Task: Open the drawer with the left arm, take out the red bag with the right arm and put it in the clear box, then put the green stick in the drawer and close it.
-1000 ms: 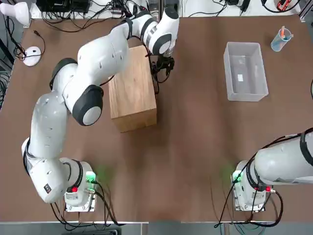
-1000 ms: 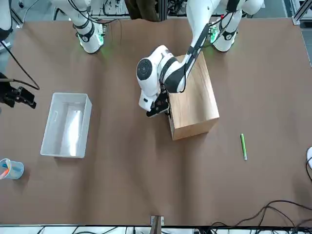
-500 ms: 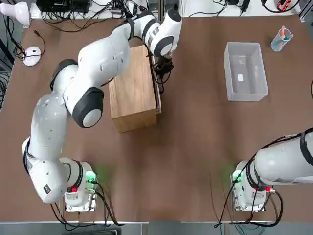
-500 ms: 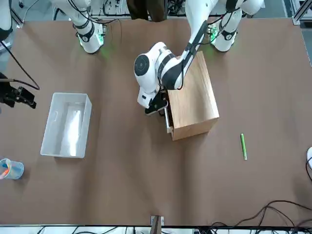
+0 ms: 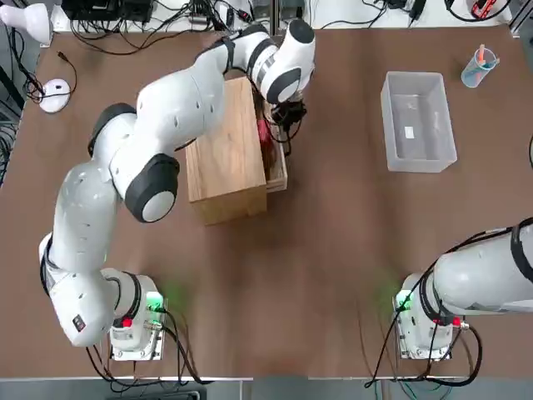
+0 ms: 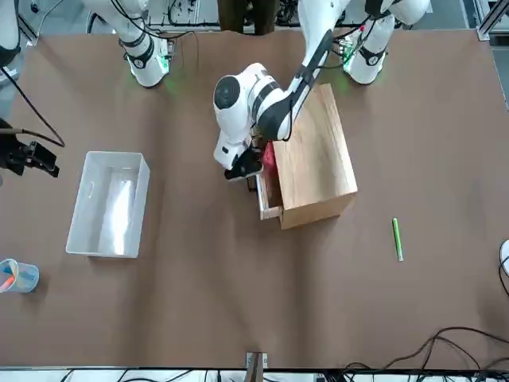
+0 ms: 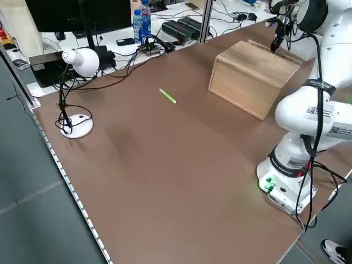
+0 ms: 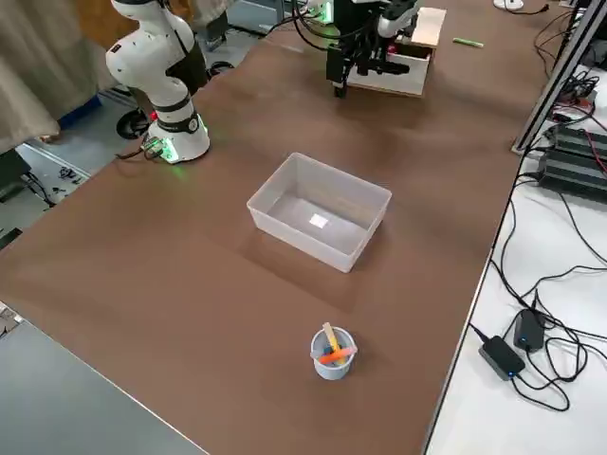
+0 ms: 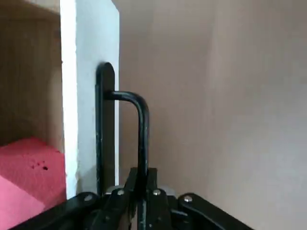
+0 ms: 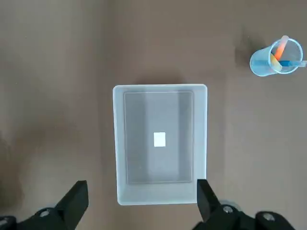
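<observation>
The drawer (image 5: 278,171) stands partly pulled out of the light-wood cabinet (image 5: 225,154), toward the table's middle. My left gripper (image 5: 290,117) is shut on its dark bar handle (image 9: 141,124), seen close up in the left wrist view. The red bag (image 6: 268,153) lies inside the opened drawer (image 6: 267,197), also showing as the red bag (image 9: 29,167) beside the front panel. The green stick (image 6: 397,239) lies on the table on the cabinet's far side. My right gripper (image 10: 140,184) hangs open high above the clear box (image 10: 159,143), which holds only its white label.
A blue cup (image 5: 479,67) with small items stands at the far right corner beyond the clear box (image 5: 418,121). A white desk lamp (image 7: 82,60) sits at the far left edge. Cables run along the back.
The left gripper closed on the handle and pulled it toward the table's middle; the drawer slid out and the red bag came into sight. The right arm stayed still.
</observation>
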Tool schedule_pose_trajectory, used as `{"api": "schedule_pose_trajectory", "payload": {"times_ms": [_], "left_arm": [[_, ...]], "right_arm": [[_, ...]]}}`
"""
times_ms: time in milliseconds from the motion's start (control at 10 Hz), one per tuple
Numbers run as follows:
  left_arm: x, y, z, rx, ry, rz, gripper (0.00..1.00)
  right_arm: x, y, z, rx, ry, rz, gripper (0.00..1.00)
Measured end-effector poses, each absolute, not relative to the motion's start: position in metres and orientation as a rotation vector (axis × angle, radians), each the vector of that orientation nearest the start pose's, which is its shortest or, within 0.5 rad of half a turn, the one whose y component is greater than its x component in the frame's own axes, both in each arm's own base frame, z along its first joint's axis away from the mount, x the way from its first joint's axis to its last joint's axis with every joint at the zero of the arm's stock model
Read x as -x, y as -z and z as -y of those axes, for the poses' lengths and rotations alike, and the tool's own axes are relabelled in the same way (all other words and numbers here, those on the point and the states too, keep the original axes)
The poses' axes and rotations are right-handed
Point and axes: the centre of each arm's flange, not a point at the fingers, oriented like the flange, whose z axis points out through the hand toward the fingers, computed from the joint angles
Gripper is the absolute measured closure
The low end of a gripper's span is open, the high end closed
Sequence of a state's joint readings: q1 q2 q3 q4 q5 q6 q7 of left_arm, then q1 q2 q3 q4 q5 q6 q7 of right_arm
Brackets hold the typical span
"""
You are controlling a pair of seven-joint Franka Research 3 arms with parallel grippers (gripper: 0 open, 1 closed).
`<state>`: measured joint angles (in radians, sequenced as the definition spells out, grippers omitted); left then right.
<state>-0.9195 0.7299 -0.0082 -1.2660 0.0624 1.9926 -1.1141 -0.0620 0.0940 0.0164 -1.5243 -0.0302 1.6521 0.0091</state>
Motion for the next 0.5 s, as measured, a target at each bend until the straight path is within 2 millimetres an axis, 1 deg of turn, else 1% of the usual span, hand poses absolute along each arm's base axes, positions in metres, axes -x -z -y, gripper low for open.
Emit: {"api": "schedule_pose_trajectory", "payload": {"times_ms": [100, 500], "left_arm": [[-0.4477, -0.3250, 0.5972, 3.125, 0.082, 0.244, 0.90], [-0.4464, -0.3275, 0.6051, 3.183, 0.116, 0.226, 0.91]], "right_arm": [[-0.5901, -0.6000, 0.0304, 3.169, 0.052, -0.084, 0.00], [-0.5901, -0.6000, 0.0307, 3.169, 0.052, -0.085, 0.00]]}}
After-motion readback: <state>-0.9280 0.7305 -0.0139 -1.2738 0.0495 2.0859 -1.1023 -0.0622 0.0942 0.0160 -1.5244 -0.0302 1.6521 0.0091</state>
